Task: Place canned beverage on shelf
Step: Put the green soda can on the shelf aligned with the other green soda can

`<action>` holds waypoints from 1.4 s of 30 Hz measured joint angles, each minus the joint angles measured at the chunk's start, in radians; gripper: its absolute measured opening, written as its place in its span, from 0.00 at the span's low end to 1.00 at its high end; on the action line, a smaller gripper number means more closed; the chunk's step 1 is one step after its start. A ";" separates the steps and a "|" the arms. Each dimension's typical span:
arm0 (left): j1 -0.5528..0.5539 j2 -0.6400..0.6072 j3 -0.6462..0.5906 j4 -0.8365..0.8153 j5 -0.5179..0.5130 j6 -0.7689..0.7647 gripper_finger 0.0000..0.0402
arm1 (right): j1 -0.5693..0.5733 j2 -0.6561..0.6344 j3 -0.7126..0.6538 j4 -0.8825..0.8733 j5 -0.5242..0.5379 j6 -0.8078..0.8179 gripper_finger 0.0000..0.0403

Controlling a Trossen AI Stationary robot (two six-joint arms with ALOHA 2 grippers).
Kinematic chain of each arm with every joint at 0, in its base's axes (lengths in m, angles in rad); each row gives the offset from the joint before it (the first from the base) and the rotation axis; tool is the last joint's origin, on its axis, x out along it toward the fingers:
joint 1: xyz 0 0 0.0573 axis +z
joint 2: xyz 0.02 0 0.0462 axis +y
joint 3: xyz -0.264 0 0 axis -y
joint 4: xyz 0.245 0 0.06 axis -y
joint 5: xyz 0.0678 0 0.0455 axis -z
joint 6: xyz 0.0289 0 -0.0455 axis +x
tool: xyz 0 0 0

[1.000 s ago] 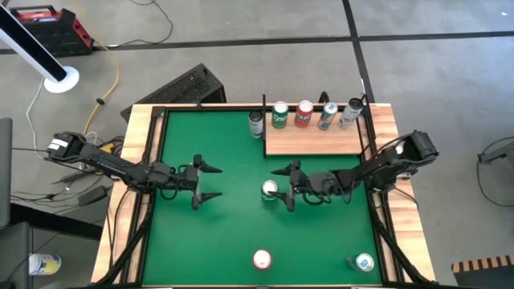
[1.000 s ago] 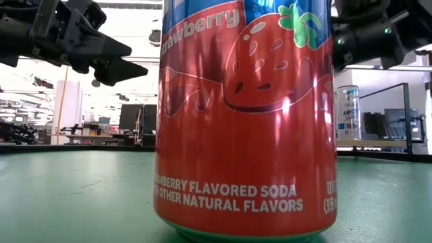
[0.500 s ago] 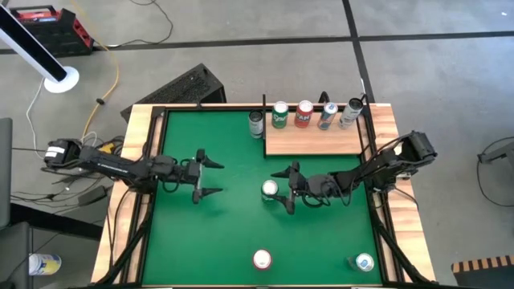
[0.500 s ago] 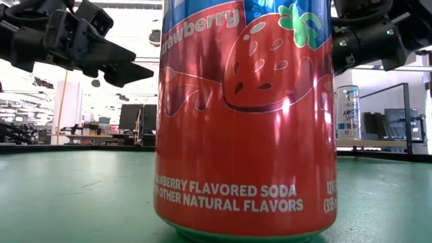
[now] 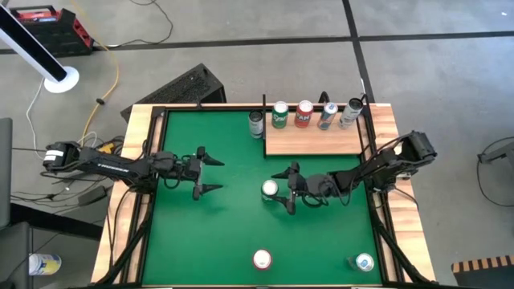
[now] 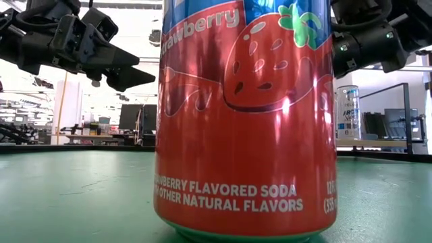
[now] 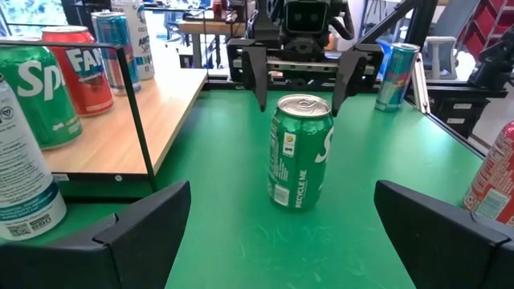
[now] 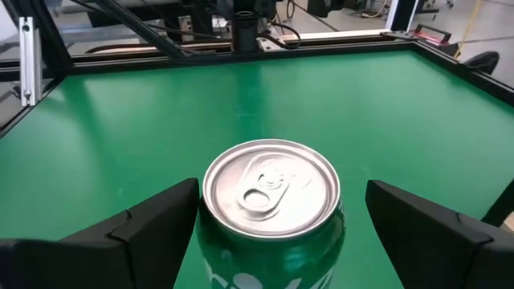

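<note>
A green can (image 5: 270, 189) stands upright on the green table, and also shows in the right wrist view (image 8: 271, 197) and the left wrist view (image 7: 299, 151). My right gripper (image 5: 282, 189) is open around its top, one finger on each side, with gaps on both sides. My left gripper (image 5: 217, 175) is open and empty, left of the can and pointing at it. The wooden shelf (image 5: 313, 140) lies at the far right and carries several upright cans (image 5: 303, 113). A red strawberry can (image 5: 262, 259) stands near the front edge.
A grey can (image 5: 256, 123) stands on the table just left of the shelf, beside a thin dark post (image 5: 264, 116). A blue-topped can (image 5: 364, 262) stands in the near right corner. The strawberry can (image 6: 246, 115) fills the low view. The table between the arms is bare green.
My left gripper has moved a little toward the table's far edge, staying open. The right gripper and the cans have kept still.
</note>
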 joint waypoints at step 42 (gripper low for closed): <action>0.000 0.000 0.000 -0.075 0.043 0.007 0.94 | -0.517 -0.204 0.045 -0.256 -0.377 -0.211 0.79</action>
